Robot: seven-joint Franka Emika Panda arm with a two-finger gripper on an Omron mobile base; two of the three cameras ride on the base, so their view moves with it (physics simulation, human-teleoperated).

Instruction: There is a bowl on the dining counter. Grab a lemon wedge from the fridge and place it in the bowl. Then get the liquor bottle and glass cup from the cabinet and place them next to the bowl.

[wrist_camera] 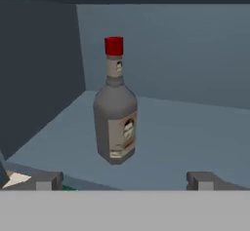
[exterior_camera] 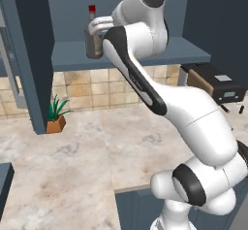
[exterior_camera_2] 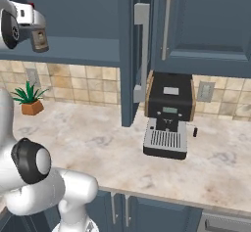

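Liquor bottle (wrist_camera: 115, 103) upright near cabinet (wrist_camera: 195, 118) shelf's front edge, open gripper (wrist_camera: 122, 180) facing.

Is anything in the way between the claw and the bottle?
No, nothing visible. In the hand view the liquor bottle stands upright, alone on the cabinet shelf, straight ahead of the open claw, with bare shelf between them.

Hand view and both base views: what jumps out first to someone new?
The grey-brown glass liquor bottle with a red cap and pale label stands upright on the shelf of the open dark blue wall cabinet, dead ahead of the open gripper. The big white arm reaches up to it. On the beige marbled counter sit a black coffee machine and a small potted plant.
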